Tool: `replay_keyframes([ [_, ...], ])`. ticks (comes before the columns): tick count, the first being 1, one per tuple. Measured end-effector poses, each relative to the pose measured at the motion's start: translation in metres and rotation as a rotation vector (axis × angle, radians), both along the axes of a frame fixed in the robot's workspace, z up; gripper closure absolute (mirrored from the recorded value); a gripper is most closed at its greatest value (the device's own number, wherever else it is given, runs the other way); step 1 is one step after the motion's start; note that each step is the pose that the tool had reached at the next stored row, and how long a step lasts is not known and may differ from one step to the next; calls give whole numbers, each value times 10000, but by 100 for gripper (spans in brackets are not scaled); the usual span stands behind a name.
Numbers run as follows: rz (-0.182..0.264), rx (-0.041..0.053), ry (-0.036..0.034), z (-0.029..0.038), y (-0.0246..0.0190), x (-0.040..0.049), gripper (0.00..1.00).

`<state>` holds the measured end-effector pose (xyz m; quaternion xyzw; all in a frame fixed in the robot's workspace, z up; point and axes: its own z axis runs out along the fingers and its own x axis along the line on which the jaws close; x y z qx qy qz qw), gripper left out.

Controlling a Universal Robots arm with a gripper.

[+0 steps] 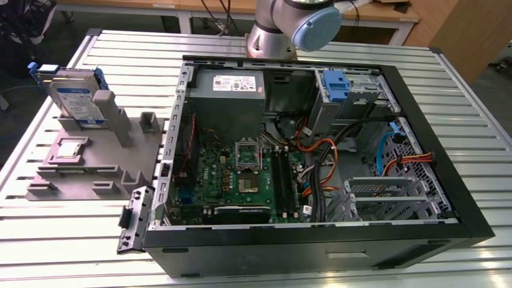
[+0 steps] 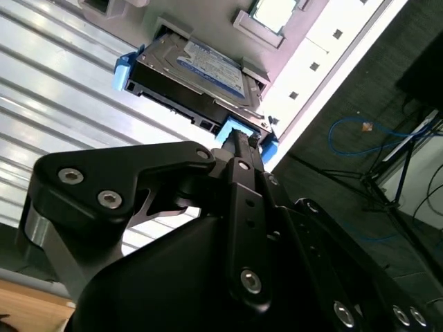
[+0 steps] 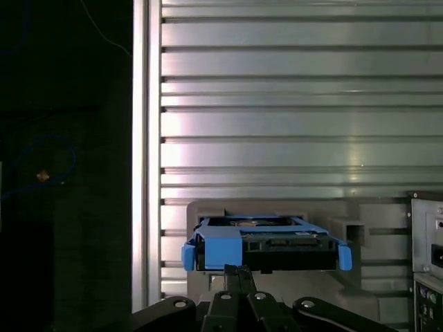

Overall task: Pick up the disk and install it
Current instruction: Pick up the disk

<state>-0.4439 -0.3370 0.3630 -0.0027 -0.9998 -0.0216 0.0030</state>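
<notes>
Claw (image 3: 239, 270) tip, seemingly short of disk (image 3: 277, 243)

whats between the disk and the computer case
In the exterior view, two grey posts of the stand holding the disk rise before the computer case.

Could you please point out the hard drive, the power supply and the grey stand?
Silver rectangular hard drive with blue plastic frame (image 1: 76, 99), exterior view, on its label.
Grey boxy metal power supply (image 1: 237, 82), exterior view, on its sticker.
Grey plastic holder stand (image 1: 104, 161), exterior view, on its flat base.
</notes>
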Motion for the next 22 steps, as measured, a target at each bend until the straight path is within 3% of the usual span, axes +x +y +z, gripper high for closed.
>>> replay_keyframes([
  [22,3786,0,0,-3,0,0,90],
])
